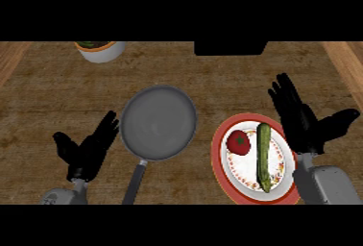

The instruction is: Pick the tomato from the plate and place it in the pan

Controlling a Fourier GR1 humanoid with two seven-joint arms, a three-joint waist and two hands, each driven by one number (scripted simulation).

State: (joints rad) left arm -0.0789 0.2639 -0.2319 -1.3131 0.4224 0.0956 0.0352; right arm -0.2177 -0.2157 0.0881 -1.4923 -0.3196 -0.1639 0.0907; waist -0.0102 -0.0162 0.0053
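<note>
Fingers [289, 98] of the right hand [303, 122], at the right of the frame, are straight and spread, thumb out to the side, holding nothing; the hand sits just beside the right rim of the plate [230, 178]. Fingers of the left hand [86, 149], at lower left, are likewise straight and spread, empty, just left of the pan [158, 122]. Tomato [239, 142]: red, lying on the left part of the plate at lower right of centre, beside a long green cucumber [264, 156]. Pan: grey, at centre, its handle running toward the lower edge, close to the plate's left rim. Brown bench [212, 81] beneath. White plant pot, upper left, cut by the frame edge. Dark block [230, 47], top centre.
</note>
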